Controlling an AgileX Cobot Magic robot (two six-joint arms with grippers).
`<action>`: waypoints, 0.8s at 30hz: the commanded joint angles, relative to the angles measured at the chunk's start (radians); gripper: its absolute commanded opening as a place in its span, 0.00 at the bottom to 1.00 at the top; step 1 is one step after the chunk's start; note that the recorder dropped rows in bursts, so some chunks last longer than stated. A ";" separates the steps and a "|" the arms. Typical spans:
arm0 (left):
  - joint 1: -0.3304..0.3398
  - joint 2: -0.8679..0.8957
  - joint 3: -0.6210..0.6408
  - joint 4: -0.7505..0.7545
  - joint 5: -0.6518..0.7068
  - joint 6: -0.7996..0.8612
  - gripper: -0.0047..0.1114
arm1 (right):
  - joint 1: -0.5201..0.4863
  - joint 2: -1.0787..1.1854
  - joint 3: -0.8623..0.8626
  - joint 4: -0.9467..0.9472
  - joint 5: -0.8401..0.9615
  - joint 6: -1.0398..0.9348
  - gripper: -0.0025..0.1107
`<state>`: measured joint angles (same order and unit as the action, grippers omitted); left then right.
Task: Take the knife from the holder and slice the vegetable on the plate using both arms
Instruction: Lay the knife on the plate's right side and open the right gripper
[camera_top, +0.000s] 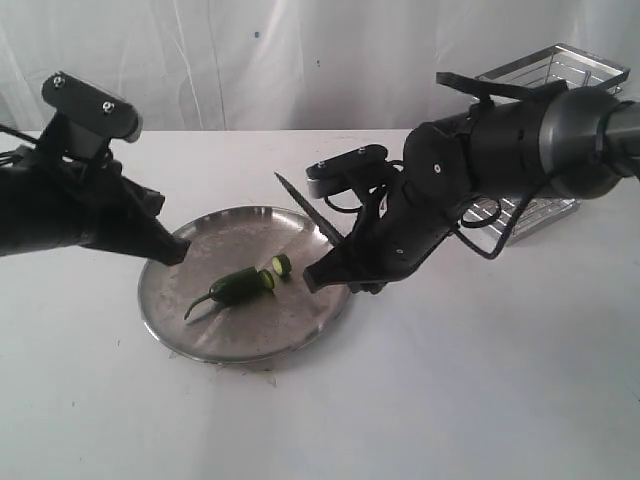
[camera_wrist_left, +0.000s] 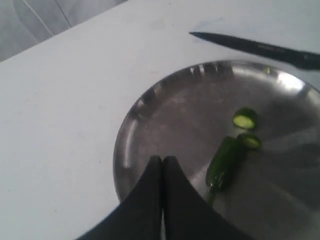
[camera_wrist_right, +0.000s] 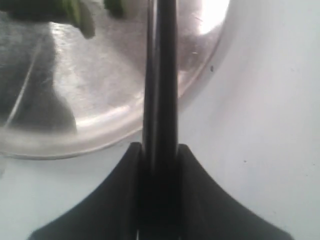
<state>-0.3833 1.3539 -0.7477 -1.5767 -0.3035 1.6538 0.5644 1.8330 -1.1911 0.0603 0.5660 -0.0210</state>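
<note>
While right gripper (camera_top: 322, 274) clamps slim dark-bladed knife (camera_top: 305, 205), two cut slices (camera_top: 282, 265) lie beside small dark green chili (camera_top: 232, 288) on round steel plate (camera_top: 190, 345); left gripper (camera_top: 180, 253) pinched closed, empty; more cuts likely left.

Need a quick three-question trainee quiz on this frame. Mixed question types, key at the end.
1. Fill in: the chili lies on the ___.
2. What does the right hand hold? A) the knife B) a fork C) nothing
3. True or false: the chili is uncut.
Key: 1 plate; 2 A; 3 false, a slice lies apart from it.
</note>
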 joint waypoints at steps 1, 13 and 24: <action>0.003 -0.033 0.064 -0.033 0.017 0.044 0.04 | -0.032 0.032 -0.042 0.002 0.087 -0.073 0.02; 0.003 -0.033 0.060 -0.031 0.151 0.044 0.04 | -0.032 0.087 -0.044 0.085 0.013 -0.185 0.09; 0.003 -0.033 0.048 -0.034 0.166 0.044 0.04 | -0.032 0.130 -0.058 0.126 -0.104 -0.185 0.16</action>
<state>-0.3833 1.3305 -0.6897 -1.5902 -0.1584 1.6952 0.5387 1.9539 -1.2430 0.1803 0.4871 -0.1967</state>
